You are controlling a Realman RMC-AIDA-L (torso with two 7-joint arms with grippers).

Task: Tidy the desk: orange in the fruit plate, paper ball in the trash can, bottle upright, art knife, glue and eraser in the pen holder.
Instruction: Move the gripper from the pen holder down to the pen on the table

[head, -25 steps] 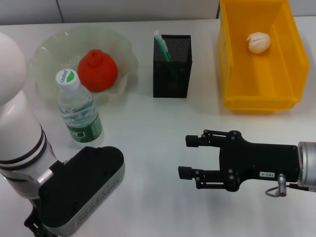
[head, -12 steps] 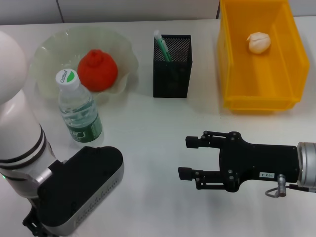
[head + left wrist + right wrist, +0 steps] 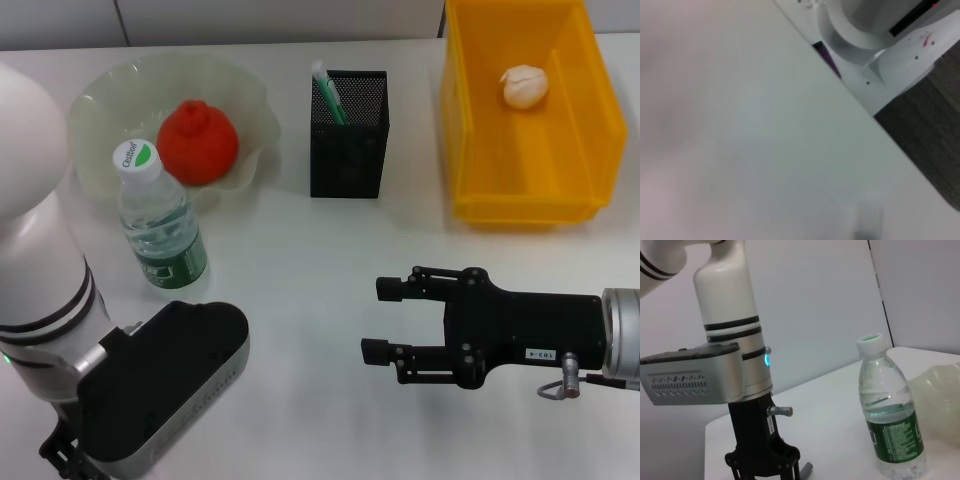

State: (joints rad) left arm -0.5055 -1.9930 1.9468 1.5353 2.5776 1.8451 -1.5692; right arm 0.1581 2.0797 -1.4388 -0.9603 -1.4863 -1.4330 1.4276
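The orange (image 3: 198,140) lies in the pale-green fruit plate (image 3: 92,108) at the back left. The bottle (image 3: 160,225) stands upright in front of the plate; it also shows in the right wrist view (image 3: 889,415). The mint-green glue (image 3: 328,92) stands in the black mesh pen holder (image 3: 348,140). The paper ball (image 3: 524,86) lies in the yellow trash can (image 3: 480,150). My right gripper (image 3: 378,318) is open and empty over the table's middle. My left gripper (image 3: 764,471) points down at the front left, near a small grey stub (image 3: 807,470). The art knife and eraser are not clearly in view.
The left arm's black wrist block (image 3: 160,385) covers the table's front left corner. The left wrist view shows bare white table (image 3: 740,150), its edge and the robot's base (image 3: 865,40).
The left arm's wrist has shifted slightly down toward the front edge. The right arm and the objects have not moved.
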